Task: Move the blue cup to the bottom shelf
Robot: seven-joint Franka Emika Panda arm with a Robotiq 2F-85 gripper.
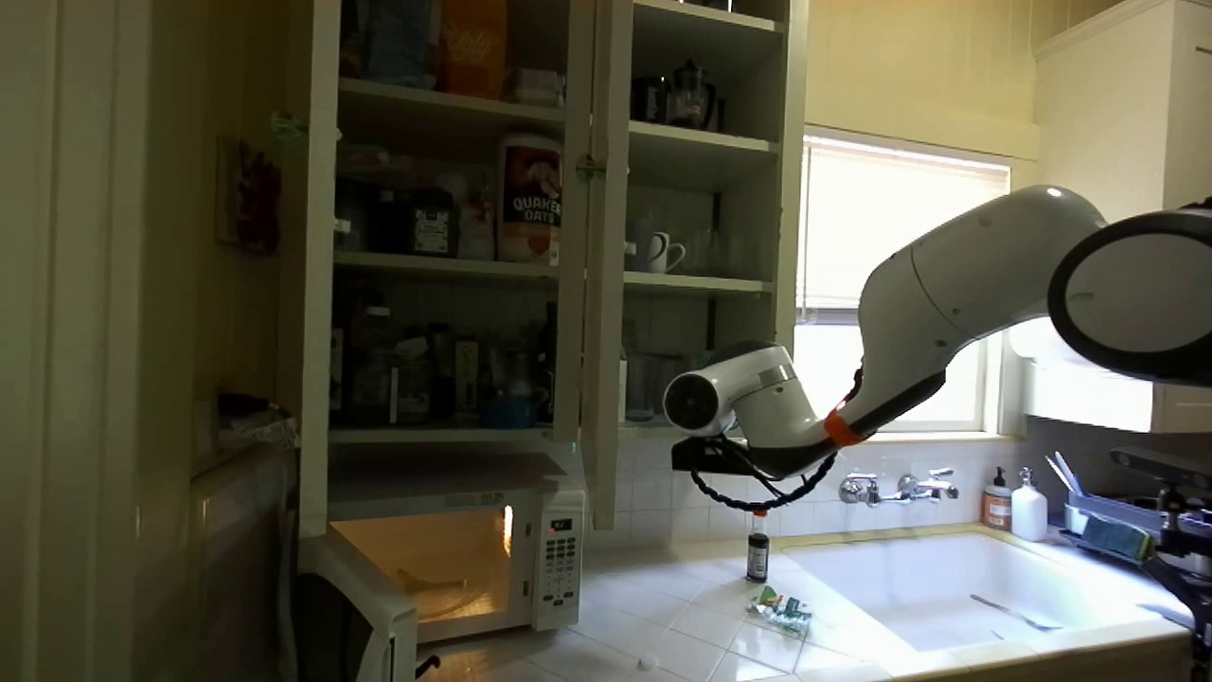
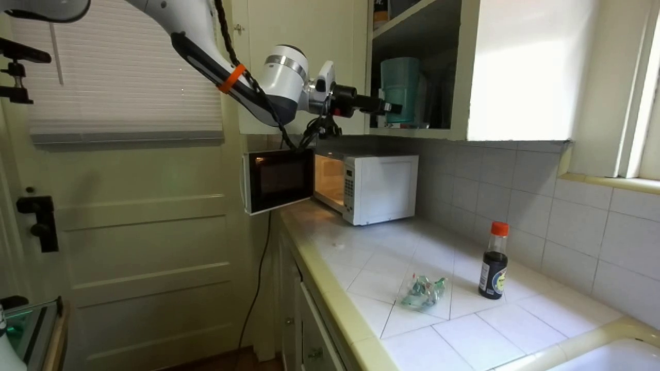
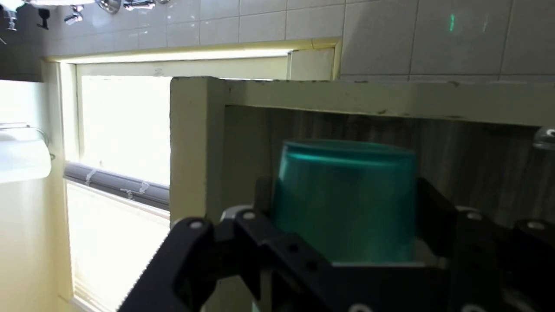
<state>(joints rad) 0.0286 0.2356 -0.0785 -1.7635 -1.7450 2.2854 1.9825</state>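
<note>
We see the smooth, translucent, tapered blue cup (image 3: 347,203) upright, gripped between the dark jaws in the opening of the painted cupboard (image 2: 464,77), above its chip-edged bottom shelf (image 3: 390,99); whether they touch, we cannot tell. Only the wrist view shows both jaws; only an exterior view shows a loop-handled mug (image 1: 661,252) higher in the cupboard

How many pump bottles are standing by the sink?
2, both at the back corner of the sink in an exterior view: an orange-brown bottle and a white bottle just right of it. More could be hidden.
</note>
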